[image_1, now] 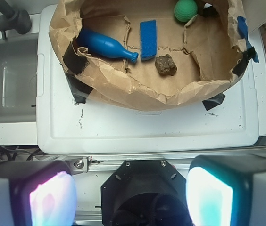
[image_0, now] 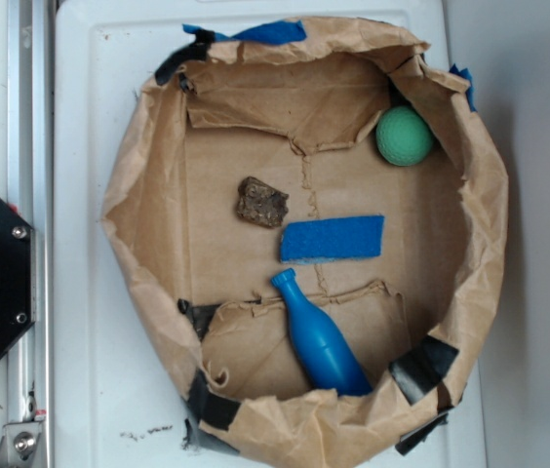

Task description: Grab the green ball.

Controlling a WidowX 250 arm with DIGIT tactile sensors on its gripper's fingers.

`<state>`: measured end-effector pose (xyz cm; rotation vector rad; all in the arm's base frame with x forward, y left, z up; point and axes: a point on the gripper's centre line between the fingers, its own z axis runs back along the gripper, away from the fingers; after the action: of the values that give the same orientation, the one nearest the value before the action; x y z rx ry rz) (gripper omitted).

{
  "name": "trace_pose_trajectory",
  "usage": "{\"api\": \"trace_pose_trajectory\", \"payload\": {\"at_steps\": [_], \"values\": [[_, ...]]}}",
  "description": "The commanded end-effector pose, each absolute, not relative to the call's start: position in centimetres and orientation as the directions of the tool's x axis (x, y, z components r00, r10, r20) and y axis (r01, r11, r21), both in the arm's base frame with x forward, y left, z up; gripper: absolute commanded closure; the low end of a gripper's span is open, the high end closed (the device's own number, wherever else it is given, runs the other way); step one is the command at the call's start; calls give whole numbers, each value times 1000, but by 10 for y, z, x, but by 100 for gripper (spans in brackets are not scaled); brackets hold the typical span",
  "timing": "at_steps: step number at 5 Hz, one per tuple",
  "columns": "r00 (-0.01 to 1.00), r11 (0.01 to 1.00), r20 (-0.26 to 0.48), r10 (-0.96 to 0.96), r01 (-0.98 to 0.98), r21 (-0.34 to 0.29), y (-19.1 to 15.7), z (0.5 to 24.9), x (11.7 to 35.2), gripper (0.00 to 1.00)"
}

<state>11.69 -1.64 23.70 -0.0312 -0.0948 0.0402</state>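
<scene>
The green ball [image_0: 405,136] [image_1: 186,10] lies inside a brown paper-lined basin [image_0: 148,175] [image_1: 137,96], tucked against its far right wall in the exterior view. My gripper [image_1: 130,195] shows only in the wrist view, open, its two glowing pads [image_1: 53,200] wide apart with nothing between them. It hovers high over the black arm base [image_1: 137,193], well outside the basin and far from the ball. The exterior view shows no gripper.
Inside the basin lie a blue bowling-pin bottle [image_0: 319,336] [image_1: 105,45], a blue sponge strip [image_0: 332,238] [image_1: 148,33] and a brown rock-like lump [image_0: 261,202] [image_1: 165,65]. The basin stands on a white board [image_1: 147,129]. A grey sink [image_1: 5,89] is at the left in the wrist view.
</scene>
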Motion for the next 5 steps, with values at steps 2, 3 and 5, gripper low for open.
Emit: {"api": "trace_pose_trajectory", "payload": {"at_steps": [2,3,5], "values": [[986,994,128,109,-108,-11,-16,218,167,0],[985,995,141,94,-97,14,-11,207,211,0],[945,965,202,-258,261,8,5,184,248,0]]}}
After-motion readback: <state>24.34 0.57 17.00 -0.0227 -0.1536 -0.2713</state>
